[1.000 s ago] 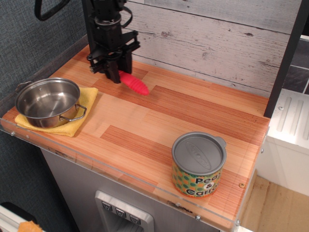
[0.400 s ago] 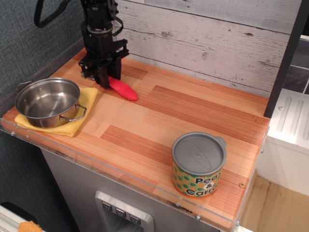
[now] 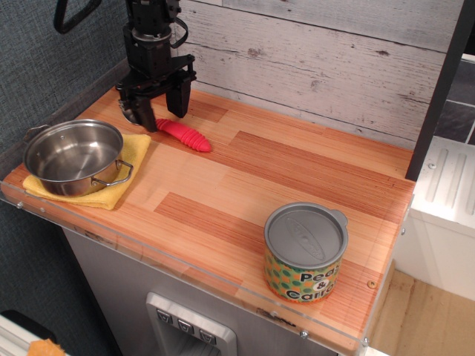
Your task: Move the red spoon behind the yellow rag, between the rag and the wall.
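Observation:
The red spoon [image 3: 183,135] lies flat on the wooden tabletop, its ribbed red handle pointing to the right and front. Its silver bowl end sits under my gripper and is mostly hidden. My gripper [image 3: 162,113] is open, just above the spoon's left end, with one finger on each side and not holding it. The yellow rag [image 3: 133,149] lies at the front left under a steel pot [image 3: 74,156]. The spoon rests just beyond the rag's far right corner. The whitewashed plank wall [image 3: 312,59] runs along the back, a short way behind the spoon.
A lidded peas-and-carrots can [image 3: 305,252] stands at the front right. A dark grey textured panel [image 3: 44,67] closes the left side. The table [image 3: 297,178] has a clear plastic lip along its front edge.
My gripper carried the spoon leftward toward the rag, set it on the table, and opened. The fingers have now spread apart around the spoon's left end.

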Robot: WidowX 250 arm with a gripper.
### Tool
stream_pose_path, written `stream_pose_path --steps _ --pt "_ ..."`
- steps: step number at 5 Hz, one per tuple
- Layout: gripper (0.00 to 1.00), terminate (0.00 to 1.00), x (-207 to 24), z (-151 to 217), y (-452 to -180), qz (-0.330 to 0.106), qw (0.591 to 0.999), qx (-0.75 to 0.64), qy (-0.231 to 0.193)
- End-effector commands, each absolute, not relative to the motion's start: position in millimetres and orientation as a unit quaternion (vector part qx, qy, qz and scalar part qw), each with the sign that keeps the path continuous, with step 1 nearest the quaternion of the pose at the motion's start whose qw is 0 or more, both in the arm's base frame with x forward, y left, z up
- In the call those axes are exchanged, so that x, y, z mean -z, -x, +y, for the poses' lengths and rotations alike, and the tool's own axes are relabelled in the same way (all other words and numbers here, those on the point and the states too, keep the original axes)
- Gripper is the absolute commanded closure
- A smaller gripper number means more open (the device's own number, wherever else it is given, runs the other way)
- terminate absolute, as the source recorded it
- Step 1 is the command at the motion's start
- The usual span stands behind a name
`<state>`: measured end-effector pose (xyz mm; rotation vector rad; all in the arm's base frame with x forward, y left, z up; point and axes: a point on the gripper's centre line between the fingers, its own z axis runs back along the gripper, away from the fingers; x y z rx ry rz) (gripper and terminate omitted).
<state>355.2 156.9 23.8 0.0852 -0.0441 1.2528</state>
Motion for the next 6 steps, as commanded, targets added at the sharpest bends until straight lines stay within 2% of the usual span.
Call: stream_pose_path --steps 1,2,3,4,6 --pt "0.0 0.0 -81.4 147.1 -355.7 -0.044 0.842 -0.537 -0.016" --pt "0.0 0.0 -106.8 131.0 -359.7 -0.049 0.868 -0.492 -0.047" --pt "0.0 0.0 -121.3 115.6 -359.2 -0.035 0.898 -0.431 -0.077" --pt "0.0 0.0 -127.3 98.8 -349.6 0.004 0.931 -0.357 -0.072" --pt "0.0 0.0 -134.9 39.4 -350.8 0.019 0.977 -0.197 -0.079"
